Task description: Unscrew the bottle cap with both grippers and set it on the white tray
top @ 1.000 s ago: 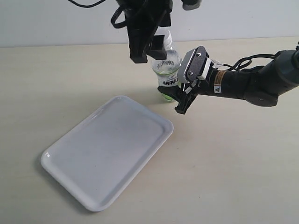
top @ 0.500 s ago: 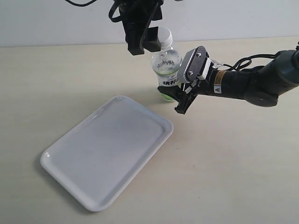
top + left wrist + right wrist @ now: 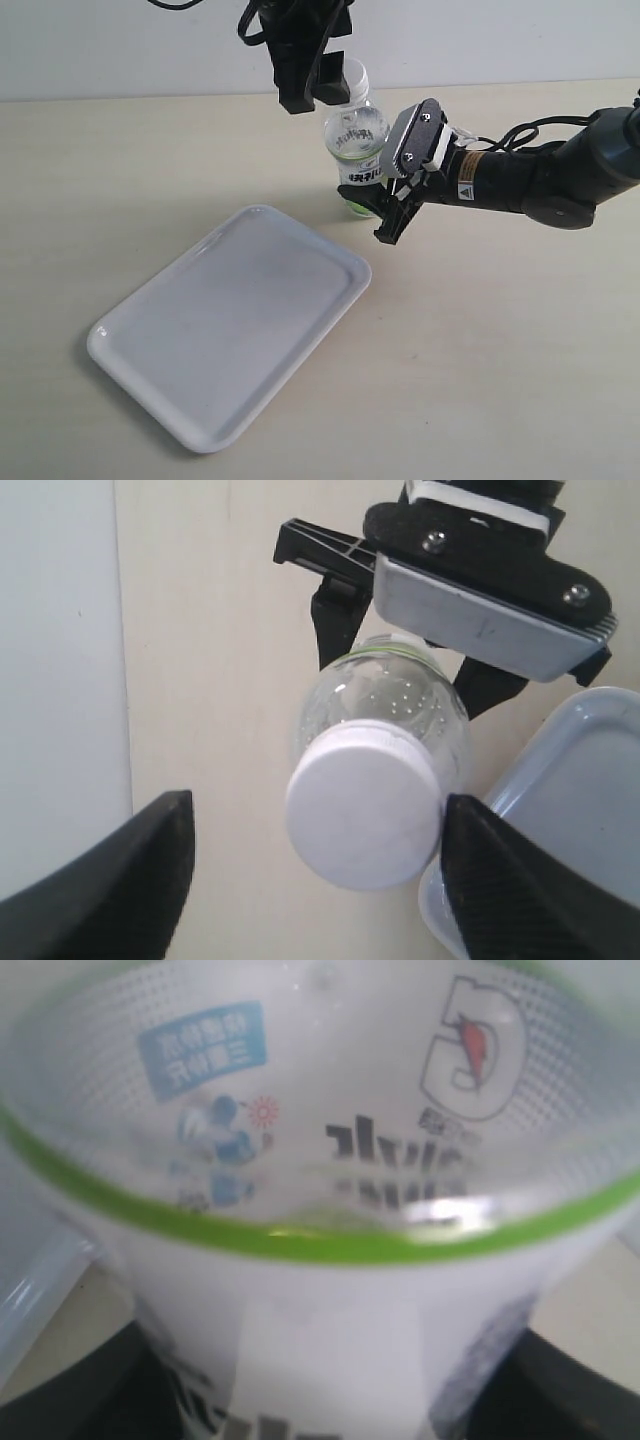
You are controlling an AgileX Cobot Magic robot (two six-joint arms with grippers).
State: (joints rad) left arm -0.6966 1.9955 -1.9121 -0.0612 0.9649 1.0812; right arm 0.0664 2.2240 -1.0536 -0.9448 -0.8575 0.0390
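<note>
The bottle cap (image 3: 363, 805) sits screwed on the bottle (image 3: 357, 140), between the jaws of the left gripper (image 3: 312, 100). These jaws stand wide and hold nothing. One finger (image 3: 505, 880) lies at the cap's edge and the other is well apart from it. Below the cap, the right gripper (image 3: 372, 210) has its jaws closed on the bottle's labelled lower body and holds it upright on the beige table (image 3: 520, 330). The white tray (image 3: 230, 320) lies bare beside the right gripper's jaws, with its near corner close to the bottle's foot. In the exterior view, the left gripper's finger hides part of the cap. A second ago the left gripper hung at the same height, a little to one side. It has since shifted sideways, while the bottle, right gripper and tray have kept their places.
</note>
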